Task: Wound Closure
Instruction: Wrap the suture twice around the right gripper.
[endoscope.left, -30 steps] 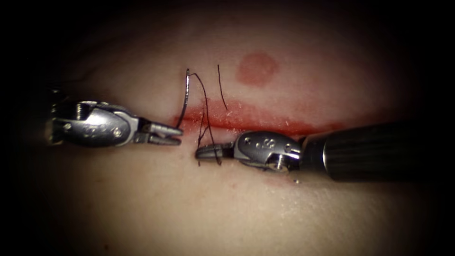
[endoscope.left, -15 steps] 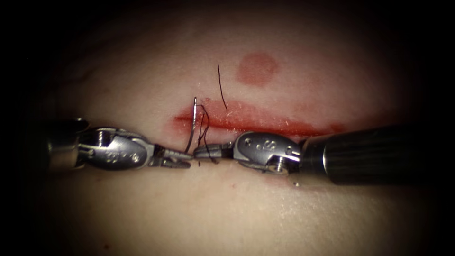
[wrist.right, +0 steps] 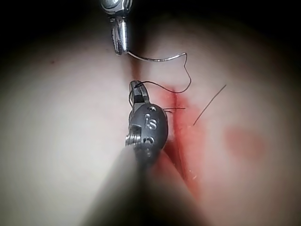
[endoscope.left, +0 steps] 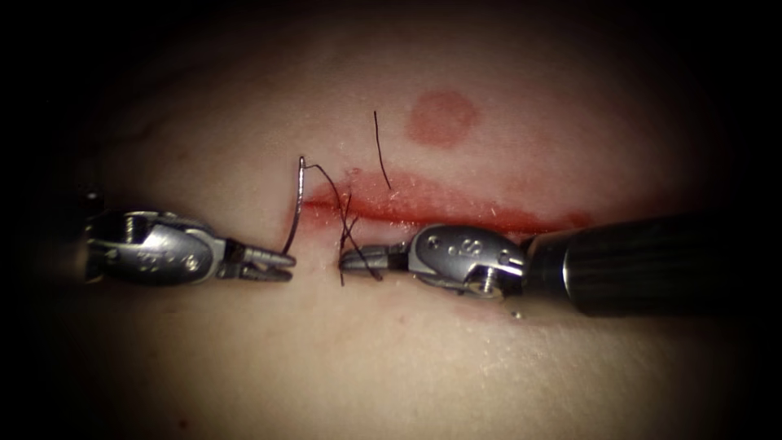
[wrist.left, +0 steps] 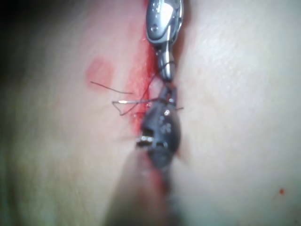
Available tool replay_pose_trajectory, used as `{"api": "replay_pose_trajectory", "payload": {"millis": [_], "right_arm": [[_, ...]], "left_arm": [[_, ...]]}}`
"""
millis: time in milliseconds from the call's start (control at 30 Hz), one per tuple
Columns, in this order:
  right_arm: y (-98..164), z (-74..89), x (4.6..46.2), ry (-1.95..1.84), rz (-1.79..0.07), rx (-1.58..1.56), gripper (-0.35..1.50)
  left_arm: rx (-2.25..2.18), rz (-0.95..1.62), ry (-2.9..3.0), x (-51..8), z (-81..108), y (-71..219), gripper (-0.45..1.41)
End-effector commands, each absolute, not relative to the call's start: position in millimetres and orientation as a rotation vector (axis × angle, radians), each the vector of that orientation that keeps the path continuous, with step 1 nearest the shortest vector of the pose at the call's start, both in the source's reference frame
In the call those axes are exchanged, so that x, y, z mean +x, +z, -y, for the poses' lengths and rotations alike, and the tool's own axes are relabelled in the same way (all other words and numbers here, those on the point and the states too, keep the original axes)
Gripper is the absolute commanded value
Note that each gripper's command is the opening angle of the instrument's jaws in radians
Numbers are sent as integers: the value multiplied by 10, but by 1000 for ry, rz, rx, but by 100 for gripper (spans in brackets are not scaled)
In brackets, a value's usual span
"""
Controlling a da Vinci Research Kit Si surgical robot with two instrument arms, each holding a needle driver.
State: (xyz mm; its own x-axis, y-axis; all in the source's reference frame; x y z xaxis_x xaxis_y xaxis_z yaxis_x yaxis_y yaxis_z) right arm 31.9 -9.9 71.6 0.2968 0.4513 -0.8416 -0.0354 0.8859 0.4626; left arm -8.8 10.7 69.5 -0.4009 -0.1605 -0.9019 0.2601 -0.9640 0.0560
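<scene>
The left tool (endoscope.left: 281, 265) has its jaws shut on one end of the curved needle (endoscope.left: 293, 208). The needle stands up free of the tissue, just off the left end of the cut (endoscope.left: 456, 213). Dark thread (endoscope.left: 330, 183) runs from the needle's upper end down to the right tool (endoscope.left: 350, 259). It crosses in loops around that tool's shut jaws, which lie on the near edge of the cut. A short loose thread end (endoscope.left: 380, 151) rises from the cut. In the right wrist view the needle (wrist.right: 155, 59) arcs away from the left tool (wrist.right: 120, 40).
Red fluid stains the tissue along the cut. A round red mark (endoscope.left: 440, 118) lies beyond the cut. The right tool's dark shaft (endoscope.left: 643, 261) comes in low over the tissue from the right.
The left tool first carried the needle right until it nearly met the right tool's tip. It has now drawn back left, which opens out the thread. The right tool has hardly moved.
</scene>
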Motion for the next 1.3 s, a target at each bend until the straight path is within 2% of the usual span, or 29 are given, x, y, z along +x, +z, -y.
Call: {"api": "replay_pose_trajectory", "payload": {"millis": [33, 200, 433, 467, 600, 667, 767, 1100, 1300], "right_arm": [[720, 106, 326, 333, -1242, 397, -35], [717, 108, 318, 329, -1250, 401, -35], [721, 105, 300, 337, -1225, 382, -35], [721, 105, 299, 338, -1220, 379, -35], [721, 104, 299, 340, -1216, 378, -35], [722, 104, 299, 341, -1211, 376, -21], [723, 104, 299, 343, -1210, 373, -20], [727, 102, 298, 342, -1203, 373, -18], [727, 105, 297, 340, -1204, 372, -18]], "left_arm": [[1556, -138, -2429, -97, -106, 704, -35], [1568, -139, -2418, -92, -109, 709, -35], [1634, -113, -2474, -54, -104, 705, -33], [1649, -135, -2498, -50, -104, 703, -8], [1732, -237, -2597, -44, -107, 700, 38], [1816, -354, -2685, -42, -112, 698, 54], [1931, -462, -2763, -40, -117, 694, 76], [2062, -757, -2693, -10, -96, 664, 77], [2067, -818, -2665, 25, -98, 647, 77]]}}
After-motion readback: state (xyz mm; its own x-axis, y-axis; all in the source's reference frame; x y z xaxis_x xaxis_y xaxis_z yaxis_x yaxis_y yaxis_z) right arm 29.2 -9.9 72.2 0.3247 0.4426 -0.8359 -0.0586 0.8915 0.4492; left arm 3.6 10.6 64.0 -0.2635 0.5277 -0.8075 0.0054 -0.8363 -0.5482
